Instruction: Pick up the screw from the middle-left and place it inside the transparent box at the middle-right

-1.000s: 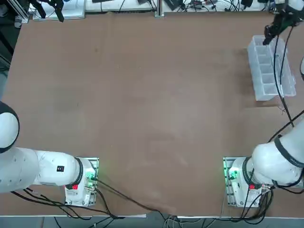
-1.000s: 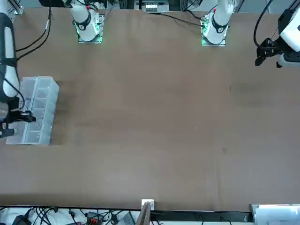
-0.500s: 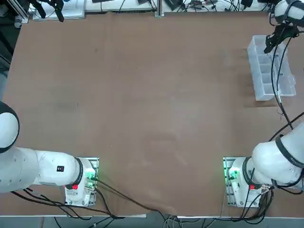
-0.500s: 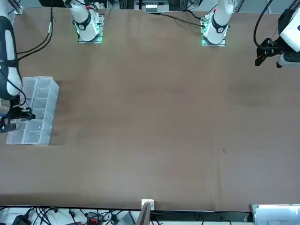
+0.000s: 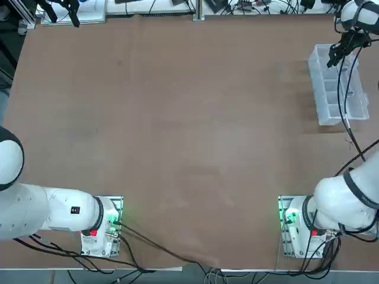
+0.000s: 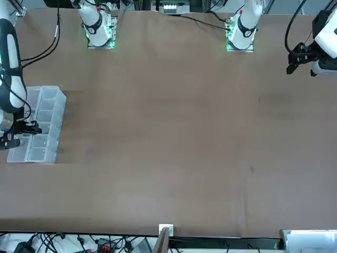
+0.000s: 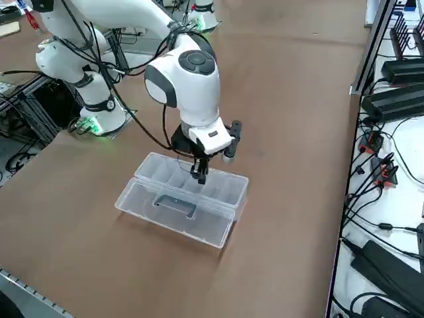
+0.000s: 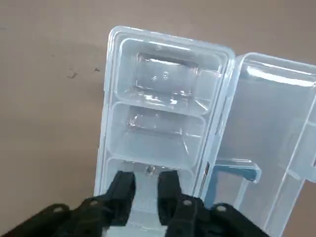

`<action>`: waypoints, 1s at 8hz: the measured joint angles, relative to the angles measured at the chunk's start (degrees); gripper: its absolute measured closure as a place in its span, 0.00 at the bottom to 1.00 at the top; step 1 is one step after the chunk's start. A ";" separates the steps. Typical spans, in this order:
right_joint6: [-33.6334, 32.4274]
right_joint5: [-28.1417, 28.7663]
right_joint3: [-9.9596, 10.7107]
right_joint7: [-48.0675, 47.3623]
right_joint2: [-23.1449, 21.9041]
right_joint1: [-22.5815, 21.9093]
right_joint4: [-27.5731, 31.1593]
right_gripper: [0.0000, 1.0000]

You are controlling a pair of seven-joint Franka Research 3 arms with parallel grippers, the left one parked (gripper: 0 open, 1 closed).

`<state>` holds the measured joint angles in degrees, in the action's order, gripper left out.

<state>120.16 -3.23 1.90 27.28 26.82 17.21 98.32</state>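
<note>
The transparent box (image 5: 334, 94) lies at the table's right edge with its lid (image 8: 276, 123) folded open beside it. In the right side view the box (image 7: 179, 199) sits under my right gripper (image 7: 200, 175), which hangs just above the row of compartments. The wrist view shows my right gripper (image 8: 146, 180) with a narrow gap between its black fingertips (image 8: 123, 182) and nothing pinched between them. A tiny pale sliver (image 8: 148, 170), possibly the screw, shows in the compartment just beyond the tips. The front view has the box (image 6: 45, 113) and my gripper (image 6: 23, 129) at far left.
Small dark specks (image 8: 72, 75) mark the brown tabletop (image 5: 189, 118) beside the box. Cables and gear (image 7: 391, 99) line the table's far edge, close to the box. The arm bases (image 5: 293, 225) stand at the near edge.
The right gripper's fingers have parted over the box. The arm has shifted slightly along the row of compartments. The box has not moved.
</note>
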 joint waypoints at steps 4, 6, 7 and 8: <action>-2.96 0.04 -0.48 0.01 -1.68 -0.08 -3.54 0.00; -10.52 1.22 -1.66 -0.23 -5.21 -0.59 -10.36 0.00; -13.59 1.63 -2.01 -1.49 -7.50 -1.45 -13.18 0.00; -16.08 1.79 -2.16 -4.07 -9.99 -2.68 -14.76 0.00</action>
<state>104.08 -1.44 -0.26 23.22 16.83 14.53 83.56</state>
